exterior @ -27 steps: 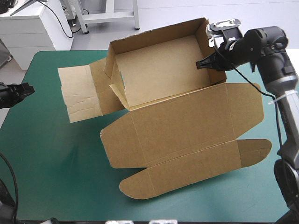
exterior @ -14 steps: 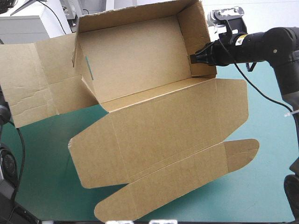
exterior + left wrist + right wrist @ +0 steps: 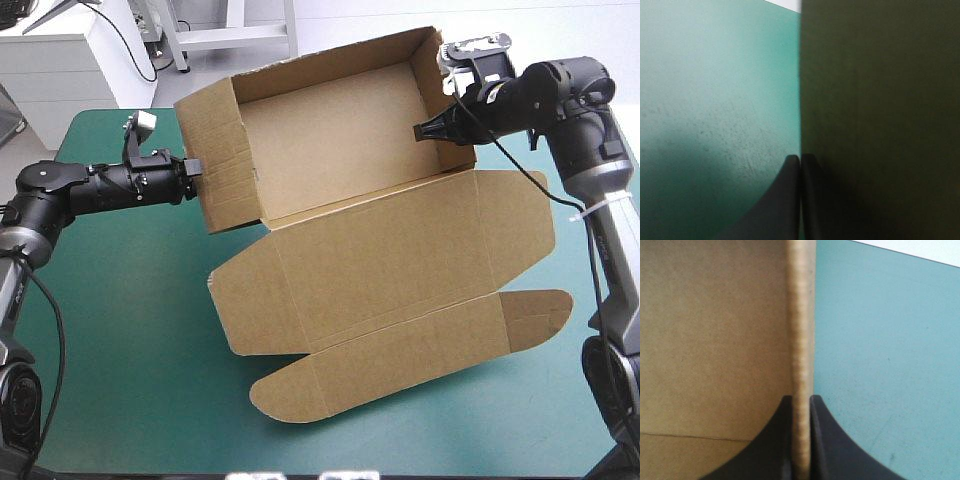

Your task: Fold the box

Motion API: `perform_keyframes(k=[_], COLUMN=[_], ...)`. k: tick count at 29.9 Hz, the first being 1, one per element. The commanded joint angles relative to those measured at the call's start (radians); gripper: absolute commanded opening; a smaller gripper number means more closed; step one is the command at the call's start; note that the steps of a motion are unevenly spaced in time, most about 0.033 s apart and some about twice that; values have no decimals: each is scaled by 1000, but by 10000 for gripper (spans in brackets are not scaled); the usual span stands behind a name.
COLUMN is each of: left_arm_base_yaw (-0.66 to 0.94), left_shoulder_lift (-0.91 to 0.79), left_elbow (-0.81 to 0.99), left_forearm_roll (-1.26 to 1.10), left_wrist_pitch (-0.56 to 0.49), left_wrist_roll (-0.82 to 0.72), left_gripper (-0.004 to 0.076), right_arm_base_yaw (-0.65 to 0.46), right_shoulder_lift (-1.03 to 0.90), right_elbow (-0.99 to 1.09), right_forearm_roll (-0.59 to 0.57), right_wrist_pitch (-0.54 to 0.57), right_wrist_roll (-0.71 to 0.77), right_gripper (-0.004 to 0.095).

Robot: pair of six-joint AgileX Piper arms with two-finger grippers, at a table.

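The brown box (image 3: 340,140) stands as an open tray at the back of the table, its lid (image 3: 400,270) flat toward the front. My left gripper (image 3: 197,165) is shut and pushes against the outside of the raised left wall (image 3: 225,160). In the left wrist view the black fingers (image 3: 792,200) meet in an arch (image 3: 800,159) at the edge of the board (image 3: 880,100). On the right wall my right gripper (image 3: 420,132) is shut too. The right wrist view shows the wall's edge (image 3: 801,315) pinched between its fingers (image 3: 801,402), with the box's inside (image 3: 715,340) beside it.
The lid's front tuck flap (image 3: 390,350), with rounded ends, reaches toward the table's front edge. Bare teal-green cover (image 3: 110,330) lies at the front left and along the right of the lid (image 3: 570,400).
Earlier the box was lifted with its long left flap spread flat. Now it sits lower, that flap stands up as a wall, and my left arm has come in and pushes against it.
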Motion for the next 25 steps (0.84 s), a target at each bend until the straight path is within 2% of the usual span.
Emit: perform_keyframes(k=[1, 7, 9, 12, 17, 18, 20, 25], left_arm_base_yaw=[-29, -35, -35, -35, -35, -35, -35, -35], left_shoulder_lift=[-52, -52, -52, -52, -52, -52, -52, -52], left_elbow=[-36, -40, -40, -50, -75, -78, -77, -77], left_forearm_roll=[-100, -149, -152, -161, -241, -255, -297, -259], left_wrist_pitch=[16, 23, 32, 63, 125, 135, 164, 162], left_wrist_roll=[-5, 8, 8, 8, 8, 8, 6, 3], left_gripper=[-8, -3, 22, 124, 410, 446, 501, 509], right_arm_base_yaw=[-5, -5, -5, -5, -5, -5, -5, -5], right_shoulder_lift=[-26, -5, -6, -6, -6, -6, -6, -6], right_elbow=[-30, -30, -30, -30, -30, -30, -30, -30], right_forearm_roll=[5, 5, 2, -11, -22, -22, -24, -26], right_wrist_pitch=[-59, -44, -44, -44, -40, -40, -37, -26], right_wrist_roll=[14, 14, 14, 14, 14, 14, 14, 14], right_gripper=[-19, -19, -19, -19, -19, -18, -19, -19])
